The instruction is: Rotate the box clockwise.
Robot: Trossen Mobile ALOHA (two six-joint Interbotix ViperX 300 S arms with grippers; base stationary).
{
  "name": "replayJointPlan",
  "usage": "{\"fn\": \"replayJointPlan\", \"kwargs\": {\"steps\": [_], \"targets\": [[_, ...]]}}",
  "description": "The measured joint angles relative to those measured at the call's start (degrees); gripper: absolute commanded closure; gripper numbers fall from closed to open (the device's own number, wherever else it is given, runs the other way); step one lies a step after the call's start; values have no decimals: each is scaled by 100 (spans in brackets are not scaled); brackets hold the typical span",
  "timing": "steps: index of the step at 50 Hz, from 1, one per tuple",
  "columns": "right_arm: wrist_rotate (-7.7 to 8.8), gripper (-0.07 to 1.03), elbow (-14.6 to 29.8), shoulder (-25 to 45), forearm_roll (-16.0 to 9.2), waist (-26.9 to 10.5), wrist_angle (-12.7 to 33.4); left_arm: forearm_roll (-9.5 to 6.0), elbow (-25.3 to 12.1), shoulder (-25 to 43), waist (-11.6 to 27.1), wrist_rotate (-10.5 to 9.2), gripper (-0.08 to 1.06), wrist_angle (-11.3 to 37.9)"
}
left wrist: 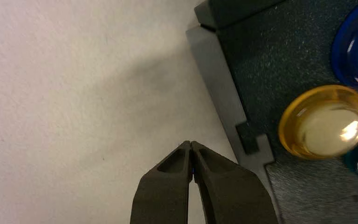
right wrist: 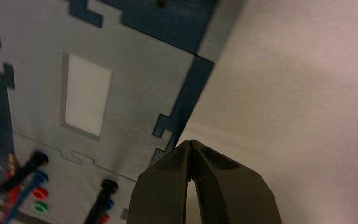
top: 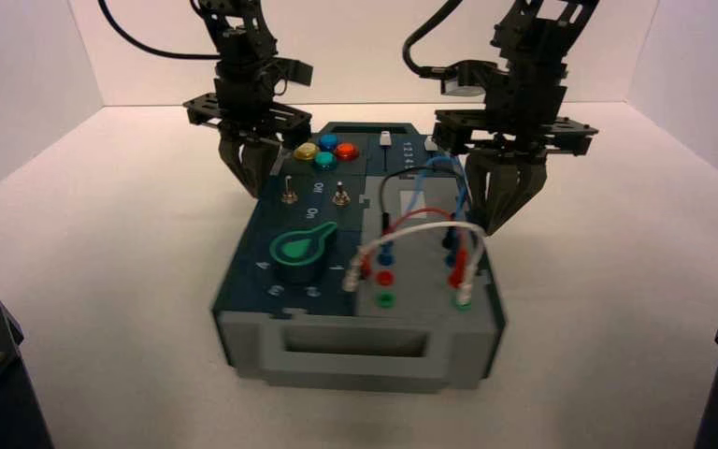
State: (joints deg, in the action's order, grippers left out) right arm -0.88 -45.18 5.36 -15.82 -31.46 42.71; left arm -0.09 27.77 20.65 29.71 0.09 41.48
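I have the box [top: 365,351] lengthwise on the table [top: 103,234], a handled end toward the table's near edge. My left gripper [top: 260,195], tips together, sits by the box's left long side near the far-left corner; my right gripper [top: 491,232], also closed, sits farther down the right side, apparently so opposing pushes can turn it clockwise.
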Motion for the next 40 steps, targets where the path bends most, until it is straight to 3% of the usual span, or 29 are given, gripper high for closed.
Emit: {"fn": "replayJointPlan", "kwargs": {"steps": [15,27,40], "targets": [[0,99,-176,-88,-53,-88,-185,-9,35,-44,-88,9,101,-62],[18,99,-457,-325,18,-149,-378,-70,510,-809,-176,26,101,-88],[44,98,-712,-1187,88,-158,-536,-88,1055,-1811,-255,-141,101,18]]}}
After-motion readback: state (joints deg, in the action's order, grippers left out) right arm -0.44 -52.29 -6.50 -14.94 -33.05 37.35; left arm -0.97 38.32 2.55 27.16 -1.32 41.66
